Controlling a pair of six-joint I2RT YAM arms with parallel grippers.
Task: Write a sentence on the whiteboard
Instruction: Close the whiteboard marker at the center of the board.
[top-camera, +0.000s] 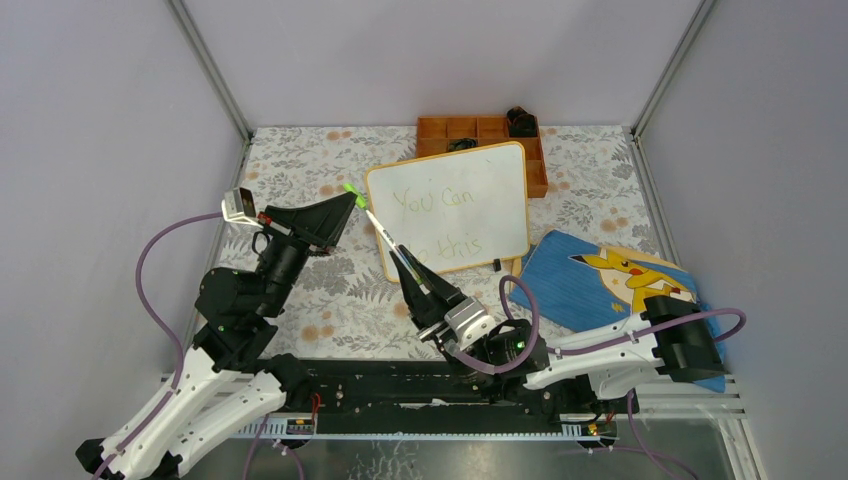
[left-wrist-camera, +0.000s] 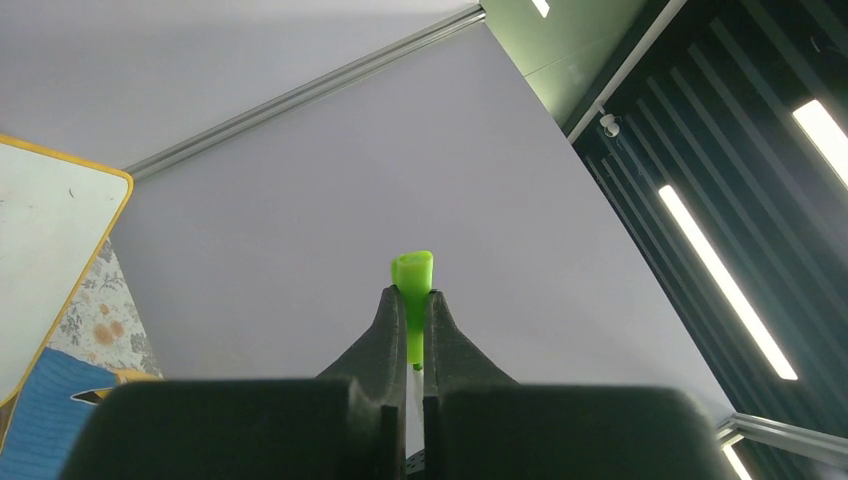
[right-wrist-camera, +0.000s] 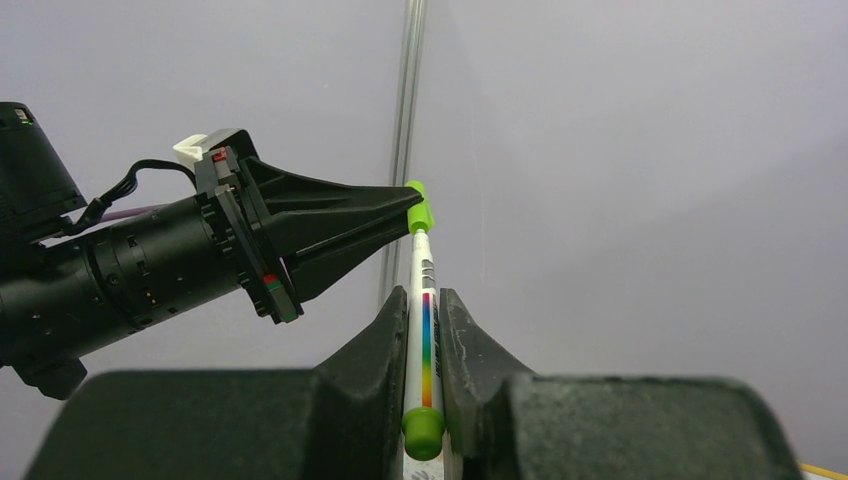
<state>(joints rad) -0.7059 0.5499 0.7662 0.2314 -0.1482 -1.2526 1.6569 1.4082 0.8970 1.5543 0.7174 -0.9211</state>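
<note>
The rectangular white whiteboard with a thin orange-yellow frame (top-camera: 500, 215) is propped at an angle on the floral-patterned worktop (top-camera: 320, 160), just in front of the orange wooden compartment tray (top-camera: 480, 128) and beside the blue cartoon-print cloth (top-camera: 600, 285). The faint light-green handwritten sentence (top-camera: 437, 201) on it reads "You Can" with "this" legible on the second line.

The right end effector (top-camera: 398, 255) is closed on the white rainbow-striped marker (top-camera: 378, 228), its fingers clamping the barrel near the rear end in the right wrist view (right-wrist-camera: 425, 300). The left end effector (top-camera: 352, 200) is closed on the bright green plastic cap (top-camera: 353, 191) at the marker's far end, the cap poking up between its fingertips (left-wrist-camera: 412, 300).

The marker's long axis runs from the right end effector up and to the left towards the left one, crossing above the board's left edge. The two end effectors meet at roughly a right angle. I cannot tell whether the cap is fully seated.

The writing looks complete, so this is probably the capping step. The next move would run along the barrel's axis and needs cap and barrel kept in line. The board lies to the right of the marker, nearer the right arm.
</note>
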